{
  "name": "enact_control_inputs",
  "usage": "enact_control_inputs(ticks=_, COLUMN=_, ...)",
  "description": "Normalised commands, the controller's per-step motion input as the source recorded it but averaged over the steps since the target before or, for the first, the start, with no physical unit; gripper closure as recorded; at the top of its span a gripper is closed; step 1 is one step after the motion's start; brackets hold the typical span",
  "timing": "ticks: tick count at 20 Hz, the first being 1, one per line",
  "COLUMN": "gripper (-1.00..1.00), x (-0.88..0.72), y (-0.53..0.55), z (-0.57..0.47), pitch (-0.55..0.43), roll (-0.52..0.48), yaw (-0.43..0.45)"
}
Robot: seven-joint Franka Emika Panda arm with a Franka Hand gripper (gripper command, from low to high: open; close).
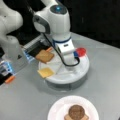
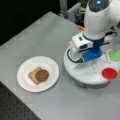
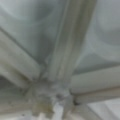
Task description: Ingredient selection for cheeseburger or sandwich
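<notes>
1. I see two containers on the grey bench (image 1: 22, 100): a white round paper plate (image 1: 56, 110) and a white round tray (image 1: 67, 77) divided into compartments by ribs.
2. On the plate there is one brown toast square (image 2: 33, 75) with one dark brown round patty (image 2: 42, 75) lying on top of it; this is the sandwich so far.
3. In the tray I count, in a front view, one more toast square (image 1: 45, 56) and one yellow cheese square (image 1: 45, 72), each in its own compartment, and one red disc (image 1: 81, 52) at the far edge.
4. In a front view I also see one green piece (image 2: 115, 54) in a compartment next to the red disc.
5. The gripper (image 1: 70, 63) is down inside the tray, near its middle; I cannot tell if its jaws are apart or together.
6. The wrist view shows only the white ribs (image 3: 62, 45) of the tray, very close.
</notes>
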Motion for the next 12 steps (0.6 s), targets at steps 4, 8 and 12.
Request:
enact_control_inputs(ticks=4, gripper=-1.0, x=0.09, y=0.13, z=-0.02, pitch=0.015, roll=0.117, yaw=0.047)
enact_control_inputs(ticks=8, gripper=-1.0, x=0.09, y=0.16, z=0.02, pitch=0.006, roll=0.113, yaw=0.097)
enact_control_inputs(ticks=12, gripper=-1.0, x=0.07, y=0.19, z=0.05, pitch=0.033, roll=0.137, yaw=0.145)
